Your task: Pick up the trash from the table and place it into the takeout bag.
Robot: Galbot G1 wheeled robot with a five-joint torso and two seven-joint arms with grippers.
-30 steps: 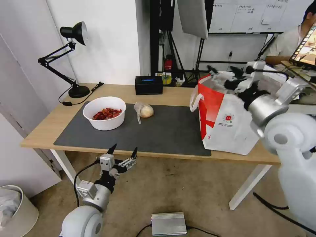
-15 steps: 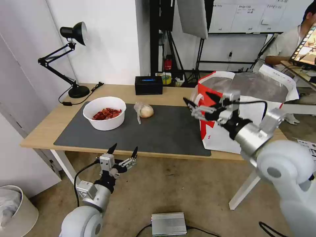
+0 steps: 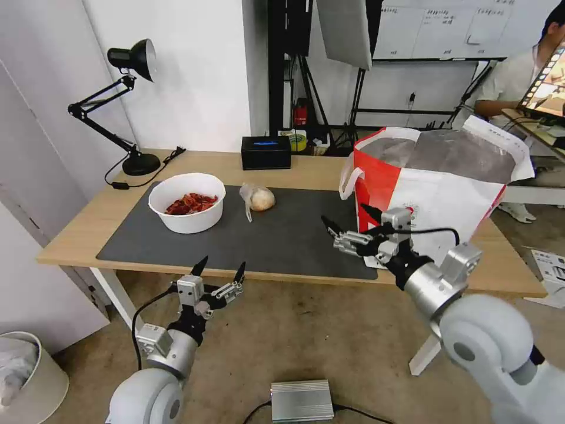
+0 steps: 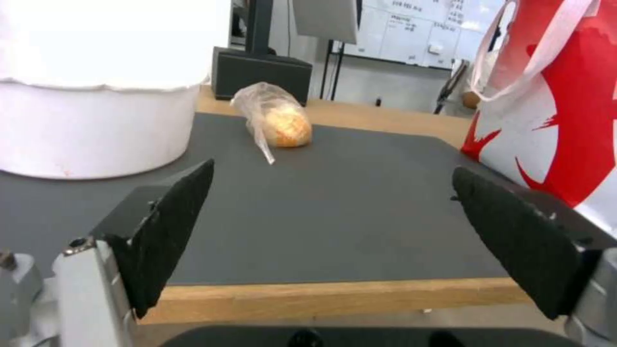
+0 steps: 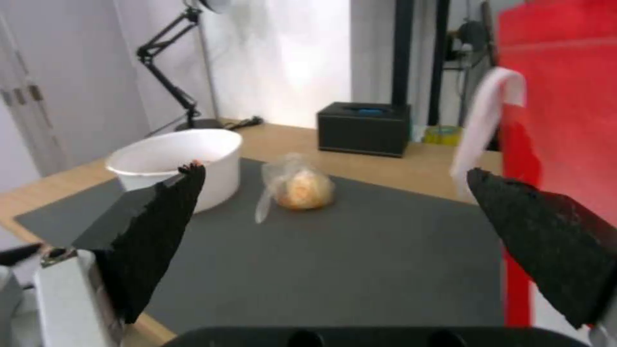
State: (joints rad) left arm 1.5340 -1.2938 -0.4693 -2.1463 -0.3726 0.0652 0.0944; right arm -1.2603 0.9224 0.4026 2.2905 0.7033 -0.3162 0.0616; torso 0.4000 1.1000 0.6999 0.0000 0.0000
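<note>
Two pieces of trash lie on the dark mat of the table (image 3: pixel 76 235): a white bowl of red scraps (image 3: pixel 187 202) (image 5: pixel 177 166) at the left and a clear bag with a tan bun (image 3: pixel 258 198) (image 4: pixel 275 120) (image 5: pixel 300 188) beside it. The takeout bag (image 3: pixel 435 194) (image 4: pixel 566 111), white with red sides and foil lining, stands open at the table's right end. My right gripper (image 3: pixel 348 222) hovers open and empty over the mat's near right corner, in front of the bag. My left gripper (image 3: pixel 219 271) hangs open just in front of the table's front edge.
A black desk lamp (image 3: pixel 126 106) stands at the back left and a black box (image 3: pixel 266 152) at the back middle. A white bin (image 3: pixel 26 377) sits on the floor at the left, a silver box (image 3: pixel 302 400) on the floor in front.
My right arm has swung from above the takeout bag's mouth down and left, to the mat's near right corner. The left arm has not moved.
</note>
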